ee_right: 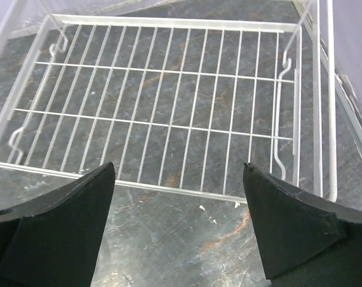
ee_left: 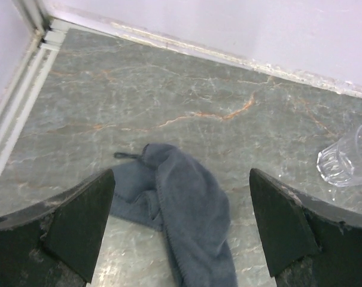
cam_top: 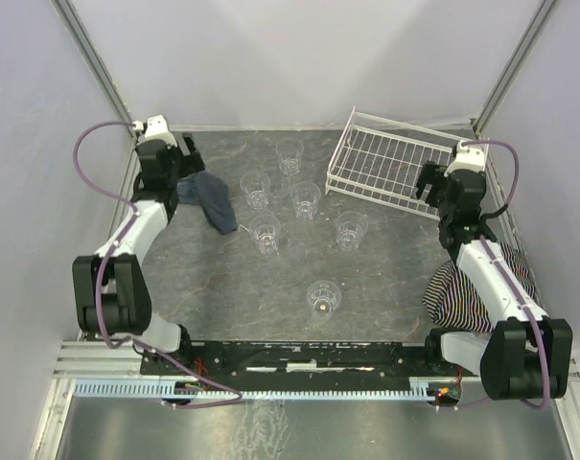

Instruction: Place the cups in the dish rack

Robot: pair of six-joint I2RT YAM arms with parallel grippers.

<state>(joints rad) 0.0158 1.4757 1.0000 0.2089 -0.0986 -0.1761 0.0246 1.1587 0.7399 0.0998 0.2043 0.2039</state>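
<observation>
Top external: right arm (cam_top: 486, 264) outstretched, jaws apart.

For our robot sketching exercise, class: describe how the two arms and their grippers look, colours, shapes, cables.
The left arm and right arm have white links and black joints; a purple cable loops along each. The wrists carry white housings. Fingers of the left gripper and right gripper are black tapering wedges.

I recorded the cups (cam_top: 323, 298) as clear and colourless, with ribbed sides. The dish rack (cam_top: 385, 163), upper right, was white wire. The table (cam_top: 222, 297) was dark grey, marble-patterned with orange veins. I noted a slate-blue cloth (cam_top: 213, 199) upper left and a dark-and-white striped cloth (cam_top: 462, 292) lower right.
</observation>
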